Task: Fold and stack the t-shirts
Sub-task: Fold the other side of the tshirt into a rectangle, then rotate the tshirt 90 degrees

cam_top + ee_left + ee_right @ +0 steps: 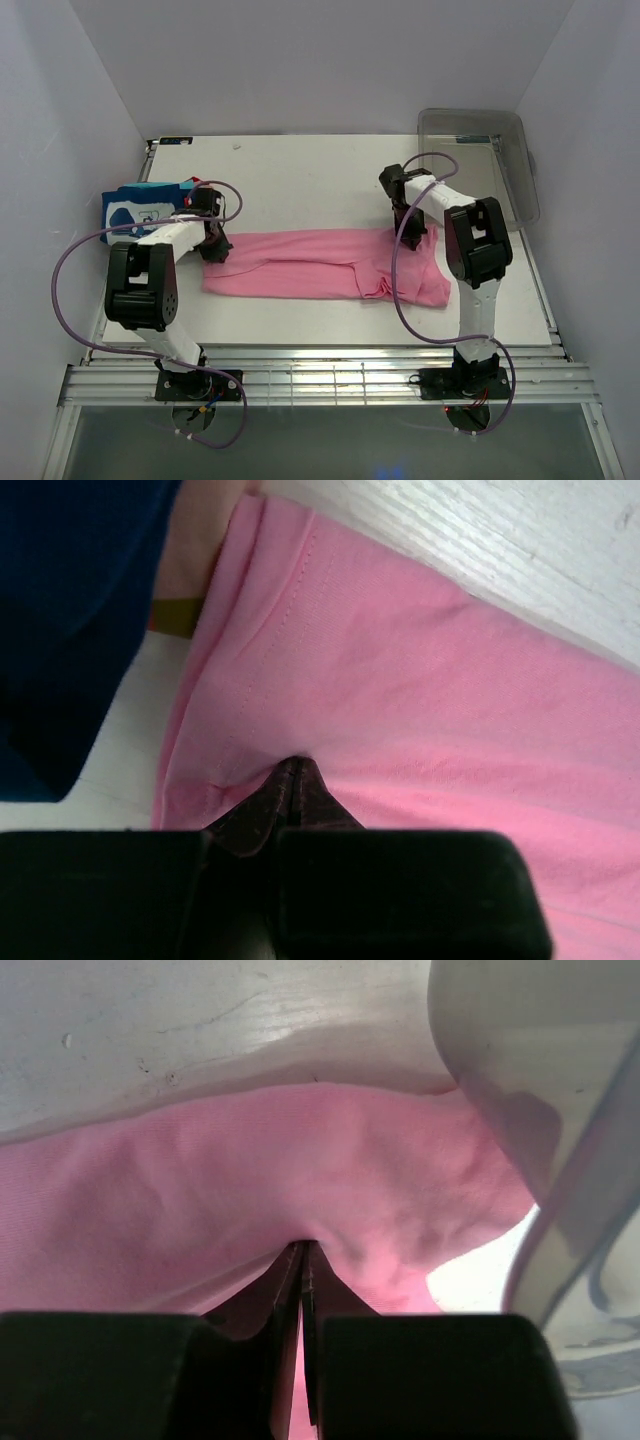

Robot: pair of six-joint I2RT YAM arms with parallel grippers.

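One pink t-shirt (310,265), one blue folded stack (140,208), one clear bin (480,150), one left claw (290,768), one right claw (303,1248)

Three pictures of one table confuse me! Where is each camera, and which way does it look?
Top external: above and behind the arms, looking down at the table, pink t-shirt, folded stack and clear bin; both arms show.
Left wrist: on the left arm, looking past its own left gripper, shut on the shirt's edge.
Right wrist: on the right arm, looking past its own right gripper, likewise shut on the shirt.
All three show the pink t-shirt.
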